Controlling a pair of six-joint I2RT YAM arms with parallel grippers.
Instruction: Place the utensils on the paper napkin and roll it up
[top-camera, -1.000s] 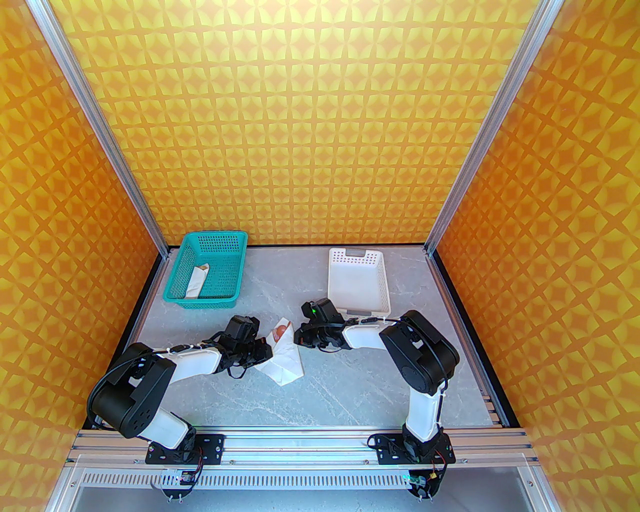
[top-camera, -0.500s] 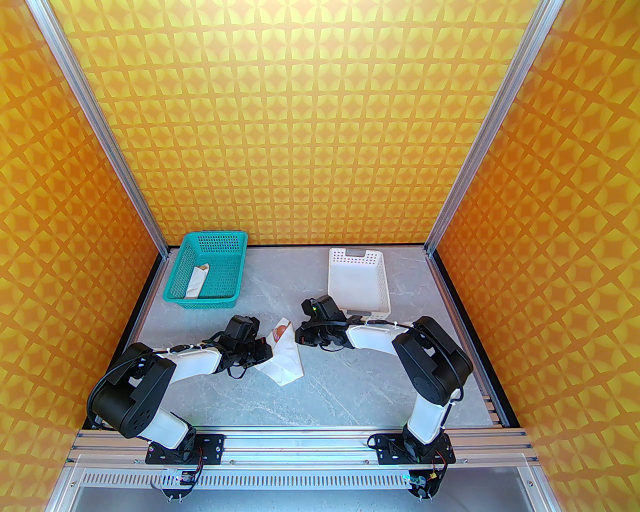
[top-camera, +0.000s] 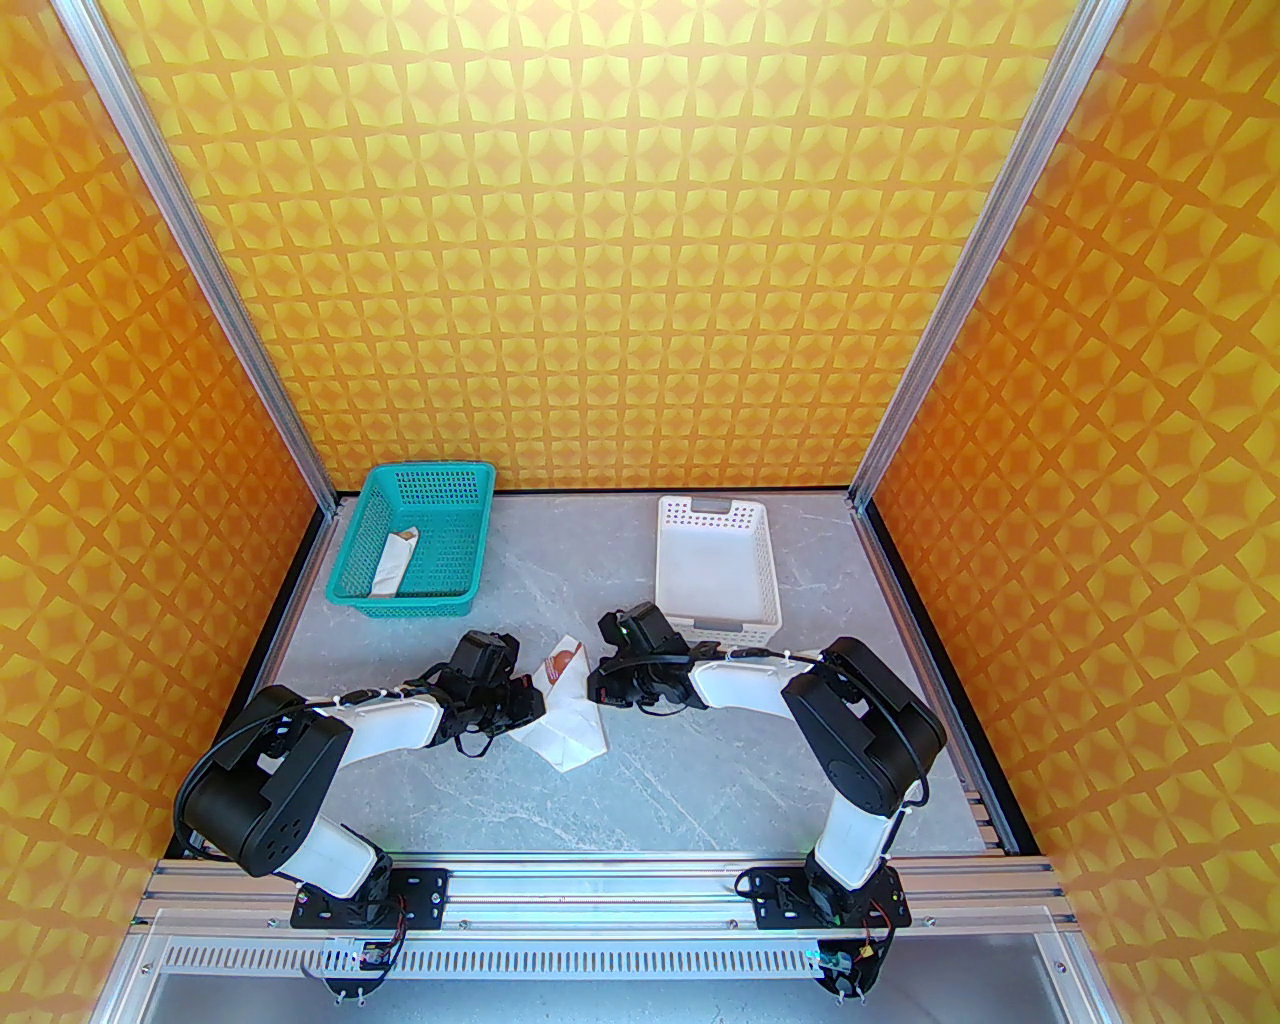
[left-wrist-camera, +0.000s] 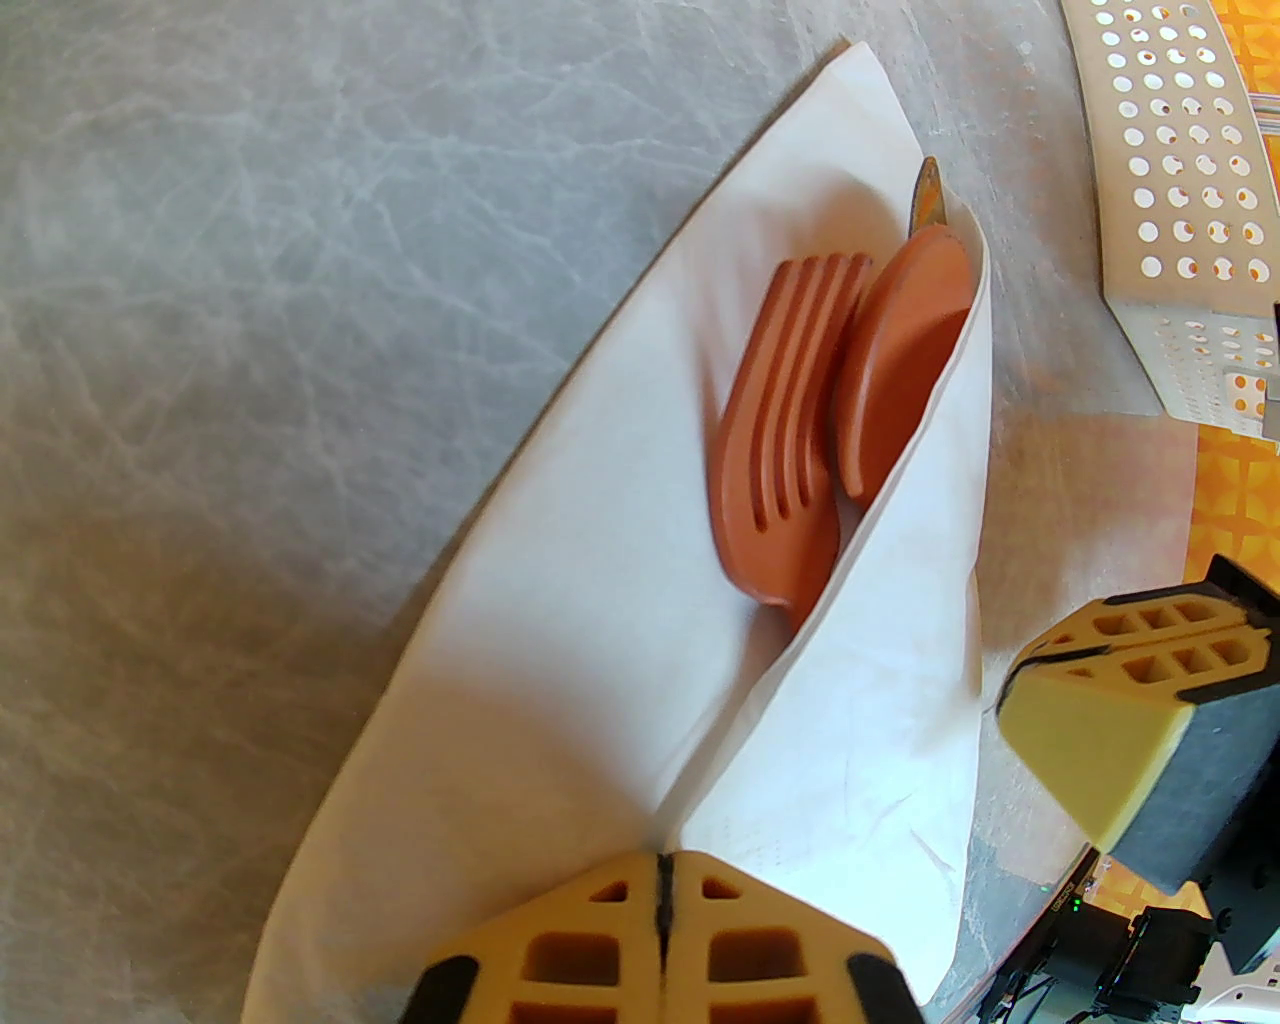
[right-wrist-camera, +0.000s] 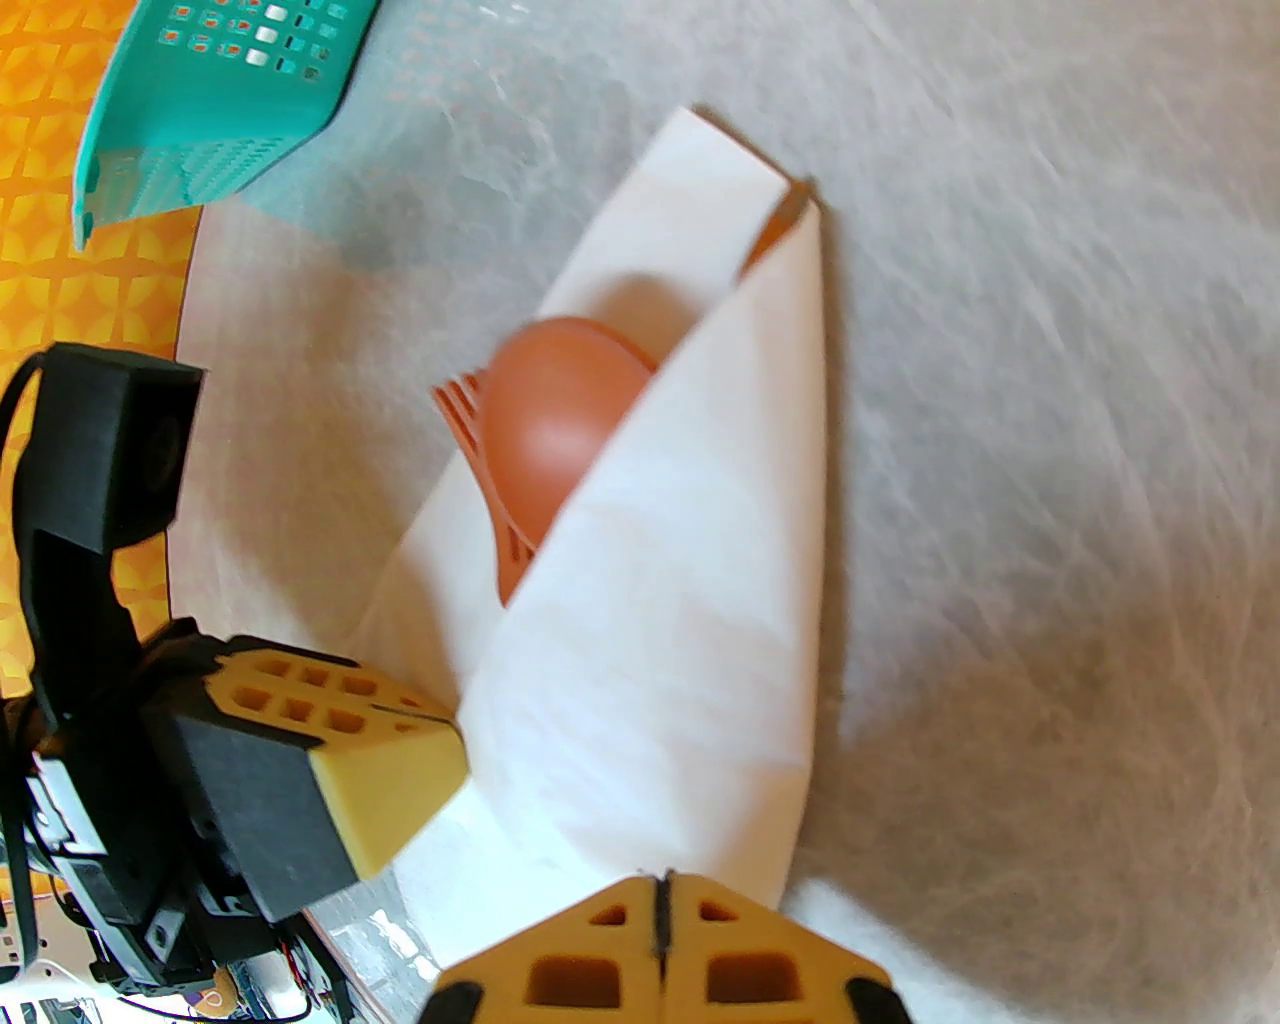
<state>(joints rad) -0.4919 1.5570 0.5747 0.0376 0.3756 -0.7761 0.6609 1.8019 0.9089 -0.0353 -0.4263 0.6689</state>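
Nearest the arms' bases, mid-table (top-camera: 700, 770), lies one paper napkin (left-wrist-camera: 560, 600), folded over into a long wedge with the flap on its right side lapped across the left. Two grippers meet it, one from either side. The left gripper (left-wrist-camera: 662, 880) has its jaws pressed together, tips set on the wedge's near end, right where the flap crosses. From this angle it is hard to tell whether any paper is pinched between them. The right gripper (right-wrist-camera: 660, 890) is likewise closed tight, tips resting at the napkin's edge on the opposite side, just beside the other one. Three utensils sit tucked in the fold with their heads poking out at the far end: one orange fork (left-wrist-camera: 775, 450) lying flat on the lower layer, one reddish-brown spoon (left-wrist-camera: 900, 350) with its round bowl leaning against the fork's tines under the flap, and one knife (left-wrist-camera: 927, 195), of which a slim tip shows past the spoon. Farther back stand two baskets, well apart from each other: one teal basket (top-camera: 350, 560) at the far left holding one slim white paper tube (top-camera: 392, 565) with a tan tip, and one white basket (top-camera: 770, 575) with perforated walls at the far right, just beyond the right arm's wrist.
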